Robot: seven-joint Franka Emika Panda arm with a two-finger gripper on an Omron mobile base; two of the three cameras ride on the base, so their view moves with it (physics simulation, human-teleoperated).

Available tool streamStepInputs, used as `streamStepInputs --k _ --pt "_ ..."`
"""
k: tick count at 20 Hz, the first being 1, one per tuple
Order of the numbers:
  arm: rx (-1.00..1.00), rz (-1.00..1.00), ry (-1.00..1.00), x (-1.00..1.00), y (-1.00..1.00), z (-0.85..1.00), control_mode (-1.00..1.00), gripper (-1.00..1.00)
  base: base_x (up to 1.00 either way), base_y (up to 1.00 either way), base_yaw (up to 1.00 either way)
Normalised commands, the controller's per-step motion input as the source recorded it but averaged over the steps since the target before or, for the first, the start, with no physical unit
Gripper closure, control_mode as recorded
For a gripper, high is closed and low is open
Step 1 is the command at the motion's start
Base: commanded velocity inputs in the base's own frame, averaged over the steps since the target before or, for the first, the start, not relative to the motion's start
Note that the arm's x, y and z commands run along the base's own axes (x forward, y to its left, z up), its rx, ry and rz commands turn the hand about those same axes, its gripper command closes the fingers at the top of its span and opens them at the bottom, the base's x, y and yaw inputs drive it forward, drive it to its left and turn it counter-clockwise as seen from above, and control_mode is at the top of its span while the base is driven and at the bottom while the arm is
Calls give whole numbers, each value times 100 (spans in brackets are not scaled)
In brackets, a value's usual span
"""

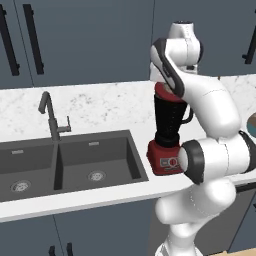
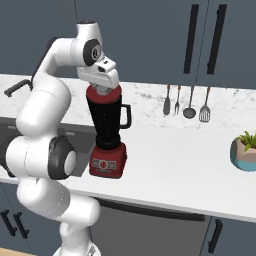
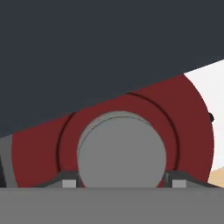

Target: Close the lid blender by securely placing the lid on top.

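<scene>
The blender stands on the counter just right of the sink, a dark jar with a side handle on a boxy red base. The lid, a round red cap, rests at the jar's top rim and looks level. My gripper points down onto it from above. In the hand view the lid sits close under the camera. My gripper has its fingertips pressed against both sides of the grey centre knob. The arm hides most of the hand in the left base view.
A double sink with a dark faucet lies left of the blender. Utensils hang on the back wall to the right. A potted plant stands at the far right of the counter. Dark cabinets hang above.
</scene>
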Motion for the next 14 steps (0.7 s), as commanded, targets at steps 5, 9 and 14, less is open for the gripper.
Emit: streamStepInputs --k 5,9,14 --pt "0 5 34 -1 10 -12 -100 100 0 0 0" --pt "0 4 27 0 6 -4 -100 100 0 0 0" --pt "0 1 2 -1 4 0 -100 100 0 0 0"
